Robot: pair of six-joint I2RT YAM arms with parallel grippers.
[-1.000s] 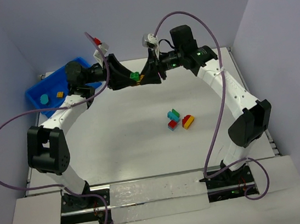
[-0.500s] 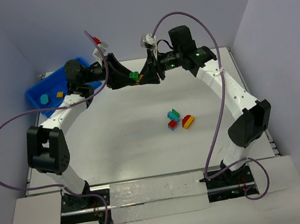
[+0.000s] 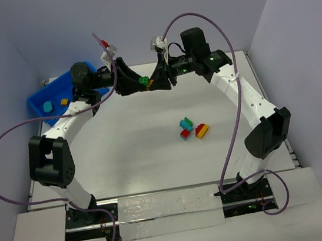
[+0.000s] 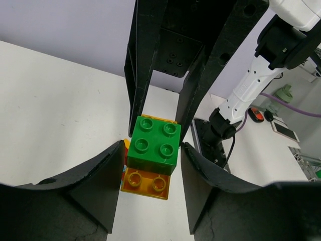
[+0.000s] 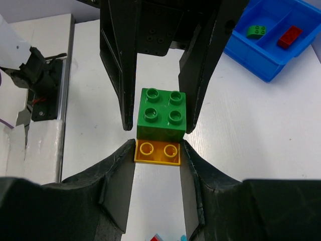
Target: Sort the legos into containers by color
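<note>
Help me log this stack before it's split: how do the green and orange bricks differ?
The green brick shows four studs; the orange brick shows two, the rest covered. Green sits on top, orange underneath. The left tool is open around green, the right tool grips orange. Both are stuck together.

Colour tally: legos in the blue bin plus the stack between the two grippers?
Green: 2, green brick held, green arch in bin
Orange: 2, orange plate held, orange piece in bin
Teal: 1, teal piece in bin
Red: 1, red brick in bin
Total: 6
</note>
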